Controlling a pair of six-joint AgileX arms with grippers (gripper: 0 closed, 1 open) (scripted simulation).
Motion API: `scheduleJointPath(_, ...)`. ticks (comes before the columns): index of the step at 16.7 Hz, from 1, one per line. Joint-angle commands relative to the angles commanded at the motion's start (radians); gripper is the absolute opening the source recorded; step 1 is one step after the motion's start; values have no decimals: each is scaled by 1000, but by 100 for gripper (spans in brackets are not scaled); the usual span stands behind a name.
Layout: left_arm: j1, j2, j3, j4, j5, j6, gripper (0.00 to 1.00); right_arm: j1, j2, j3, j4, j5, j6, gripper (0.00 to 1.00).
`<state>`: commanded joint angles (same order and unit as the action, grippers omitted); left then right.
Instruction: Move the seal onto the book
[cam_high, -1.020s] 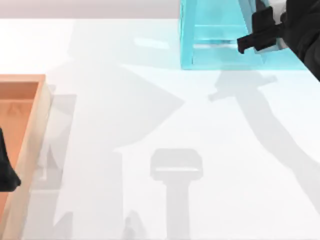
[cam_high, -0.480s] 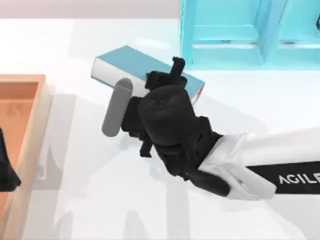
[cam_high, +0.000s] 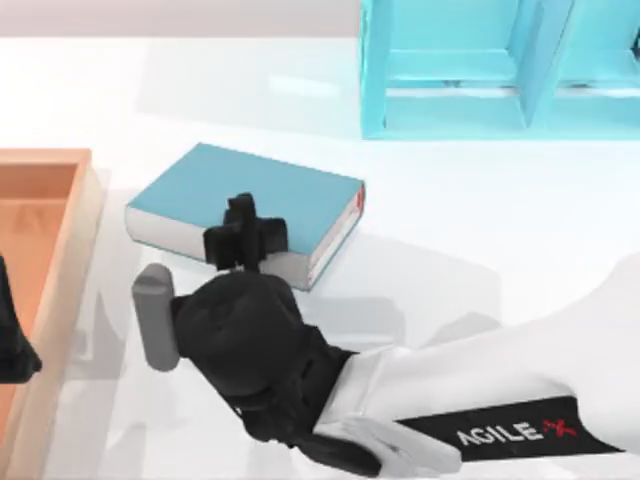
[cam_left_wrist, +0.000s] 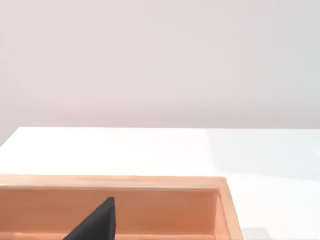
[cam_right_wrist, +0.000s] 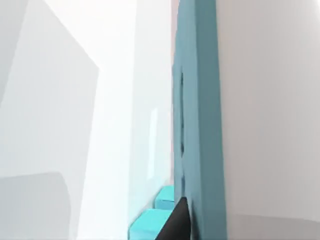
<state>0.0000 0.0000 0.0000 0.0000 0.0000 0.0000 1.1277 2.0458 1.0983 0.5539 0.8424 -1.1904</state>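
Observation:
The teal-blue book (cam_high: 240, 190) is held level above the white table, left of centre, its white page edges facing the front and right. My right gripper (cam_high: 245, 235) sits at the book's front edge and is shut on it; the arm reaches in from the lower right. The right wrist view shows the book (cam_right_wrist: 200, 125) edge-on, right beside one dark fingertip (cam_right_wrist: 177, 222). The seal is out of view. My left gripper (cam_high: 10, 345) is parked at the table's left edge, over the wooden tray.
An open wooden tray (cam_high: 60, 250) stands along the left side, its rim (cam_left_wrist: 150, 182) also in the left wrist view. A light turquoise shelf unit (cam_high: 480, 70) stands at the back right. Bare table lies between the book and the shelf.
My right arm went from the shelf to the table with the book. Over the last half second, book and gripper shifted toward the front left.

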Motion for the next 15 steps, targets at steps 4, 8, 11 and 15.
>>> scheduleJointPath(4,0,0,0,0,0,0,100,-4,0,-9,-2,-3,7,0)
scheduleJointPath(8,0,0,0,0,0,0,100,7,-8,-11,-3,6,6,0)
scheduleJointPath(11,0,0,0,0,0,0,100,10,-11,-12,-3,9,6,0)
scheduleJointPath(15,0,0,0,0,0,0,100,7,26,-21,30,8,9,0)
